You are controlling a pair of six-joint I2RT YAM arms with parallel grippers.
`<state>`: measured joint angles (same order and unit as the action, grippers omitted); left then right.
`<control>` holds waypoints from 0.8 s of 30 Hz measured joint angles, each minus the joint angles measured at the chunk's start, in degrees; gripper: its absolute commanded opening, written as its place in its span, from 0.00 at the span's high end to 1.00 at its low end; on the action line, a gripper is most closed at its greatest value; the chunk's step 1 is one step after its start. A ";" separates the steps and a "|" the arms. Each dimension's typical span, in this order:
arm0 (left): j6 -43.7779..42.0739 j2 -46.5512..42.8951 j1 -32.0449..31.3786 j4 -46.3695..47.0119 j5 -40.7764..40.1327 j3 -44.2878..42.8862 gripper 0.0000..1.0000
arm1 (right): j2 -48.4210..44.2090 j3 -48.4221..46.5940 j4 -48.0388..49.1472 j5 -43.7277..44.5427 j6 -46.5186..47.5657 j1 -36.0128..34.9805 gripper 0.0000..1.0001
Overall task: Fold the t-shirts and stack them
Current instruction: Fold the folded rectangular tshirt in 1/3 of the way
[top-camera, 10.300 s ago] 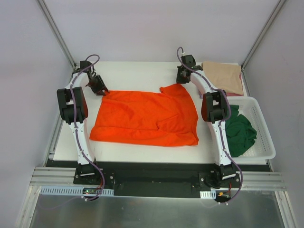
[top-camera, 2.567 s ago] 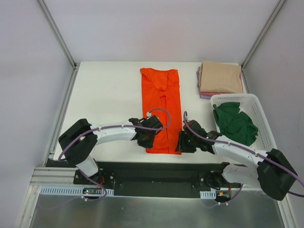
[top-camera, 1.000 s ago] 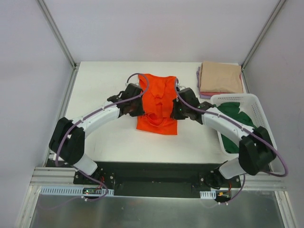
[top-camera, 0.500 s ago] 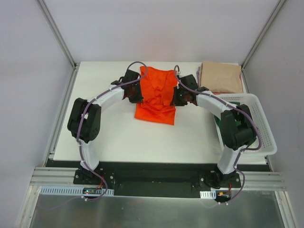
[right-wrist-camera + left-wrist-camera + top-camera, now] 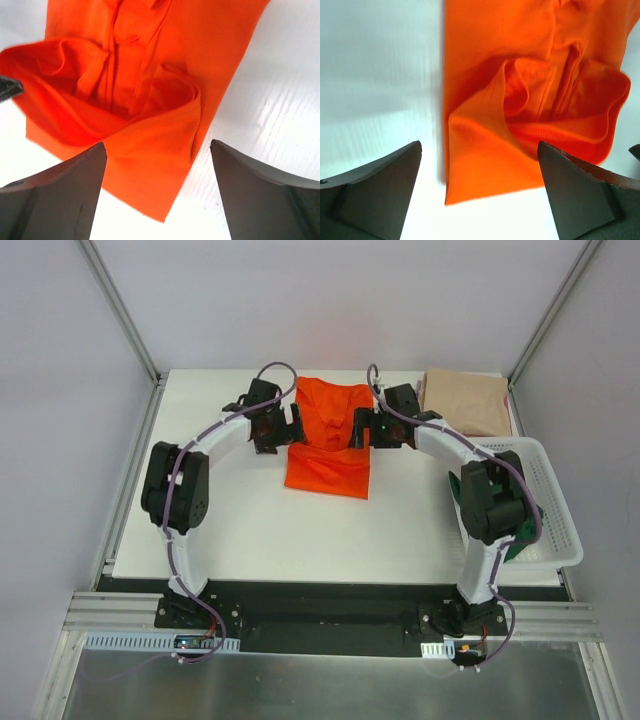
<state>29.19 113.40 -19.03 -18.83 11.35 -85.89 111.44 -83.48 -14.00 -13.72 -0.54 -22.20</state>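
Lying at the far middle of the desk (image 5: pixel 220 510), the orange t-shirt (image 5: pixel 328 445) is folded over on itself, its upper layer loosely puffed. The left pincer (image 5: pixel 290 426) and right pincer (image 5: pixel 359 428) sit just beside its side edges, both spread wide, holding nothing.

You are looking at a robot test cell in a lab. Plain pale panels (image 5: pixel 60 440) and aluminium posts (image 5: pixel 120 310), running off toward 11 and 1 o'clock, close in the white tabletop (image 5: pixel 230 530). At 6 o'clock a black base plate (image 5: pixel 330 602) and a slotted metal rail (image 5: pixel 110 615) carry two white arms. These end in the left pincer (image 5: pixel 291 427) and the right pincer (image 5: pixel 358 428), and their purple cables (image 5: pixel 275 367) lie exposed.
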 measured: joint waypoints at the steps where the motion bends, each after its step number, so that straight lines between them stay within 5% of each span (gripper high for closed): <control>1: 0.09 -1.81 0.00 -0.07 -0.31 1.62 0.01 | -1.57 1.31 -0.04 0.02 0.74 -0.26 0.11; 6: 0.98 -12.85 -0.13 0.00 -2.97 11.54 0.01 | -9.68 8.72 -0.44 -1.31 2.84 -5.05 0.10; 12: 1.97 -20.48 -0.11 -0.04 -6.21 19.63 0.01 | -6.75 7.58 -0.57 -8.24 2.51 -13.31 0.09; 21: 2.25 -20.87 0.00 -0.44 -7.93 22.16 0.01 | 22.86 -29.49 -6.47 -8.96 2.21 -7.21 0.09; 24: 2.27 -20.90 0.00 -0.42 -7.37 22.18 0.01 | 25.20 -33.31 -8.50 -9.57 3.08 -4.57 0.07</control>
<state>31.46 92.51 -19.03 -19.25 3.99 -63.70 136.64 -116.79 -22.50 -23.29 2.55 -26.76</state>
